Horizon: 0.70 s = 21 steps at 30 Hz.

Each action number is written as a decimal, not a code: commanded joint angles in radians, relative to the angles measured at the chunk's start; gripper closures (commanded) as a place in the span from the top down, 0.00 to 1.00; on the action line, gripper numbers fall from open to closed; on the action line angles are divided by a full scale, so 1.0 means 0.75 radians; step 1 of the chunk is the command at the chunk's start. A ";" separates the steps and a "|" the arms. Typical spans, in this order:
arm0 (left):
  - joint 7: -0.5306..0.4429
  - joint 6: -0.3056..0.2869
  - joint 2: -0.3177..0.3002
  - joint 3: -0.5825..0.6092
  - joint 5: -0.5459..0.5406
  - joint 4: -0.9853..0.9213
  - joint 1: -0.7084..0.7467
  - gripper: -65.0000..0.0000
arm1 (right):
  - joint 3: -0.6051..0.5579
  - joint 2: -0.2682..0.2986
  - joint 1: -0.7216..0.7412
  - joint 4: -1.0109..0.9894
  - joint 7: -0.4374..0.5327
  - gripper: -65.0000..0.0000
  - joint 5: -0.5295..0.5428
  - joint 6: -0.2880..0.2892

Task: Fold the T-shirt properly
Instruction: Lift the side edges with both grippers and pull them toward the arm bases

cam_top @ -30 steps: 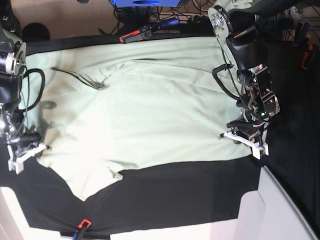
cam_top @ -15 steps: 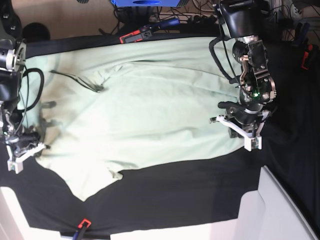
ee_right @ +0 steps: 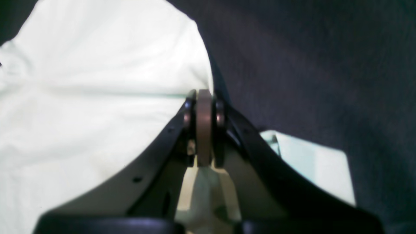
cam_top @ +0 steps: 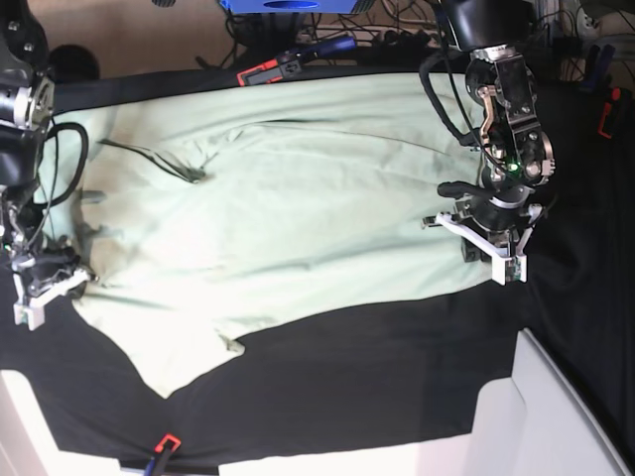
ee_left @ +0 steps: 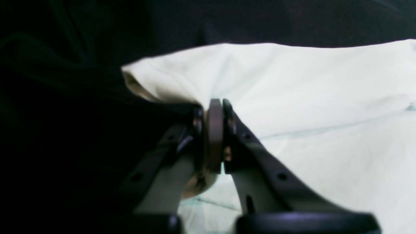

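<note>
- Fabric of the T-shirt (cam_top: 288, 208) is lying spread across the black cloth (cam_top: 377, 377), filling the middle of the base view from the far edge toward the near side, with one sleeve (cam_top: 174, 357) hanging toward the near left.
- Only the base view is showing the whole garment, with creases gathering near its collar (cam_top: 189, 169) on the left.
- The left gripper (ee_left: 216, 107), on the right of the base view, is pinching the shirt's right edge; its wrist view is showing the jaws pressed narrow together with a fold of pale fabric (ee_left: 169, 81) bunching up just beyond the tips, a detail the base view is too coarse to give.
- The right gripper (ee_right: 204, 97), at the left of the base view, is clamping the shirt's left edge; its wrist view is showing the jaws closed tight on the cloth's rim, with pale fabric also passing beneath them.
- Beyond the cloth's far edge, a red-and-black clamp (cam_top: 273, 69) and a blue object (cam_top: 288, 5) are sitting among cables.
- At the near right, a white panel (cam_top: 566, 416) is overlapping the cloth.
</note>
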 commanded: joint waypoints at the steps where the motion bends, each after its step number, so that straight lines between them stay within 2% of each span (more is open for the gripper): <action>1: -0.029 -0.004 -0.008 0.001 -0.010 0.035 0.000 0.00 | 0.005 0.026 0.009 0.072 0.036 0.00 0.020 0.010; 5: -0.029 -0.006 -0.008 0.003 -0.010 0.033 0.033 0.00 | 0.005 -0.001 -0.085 0.242 0.022 0.00 0.020 0.008; 7: -0.029 -0.008 -0.008 0.003 -0.010 0.035 0.054 0.00 | 0.005 -0.007 -0.096 0.273 -0.044 0.00 0.020 0.008; 14: -0.029 -0.008 -0.014 0.001 -0.008 0.037 0.133 0.00 | 0.005 -0.009 -0.126 0.285 -0.089 0.00 0.020 0.008; 21: -0.029 -0.008 -0.061 0.001 -0.008 0.033 0.148 0.01 | 0.005 -0.011 -0.159 0.285 -0.103 0.02 0.020 0.002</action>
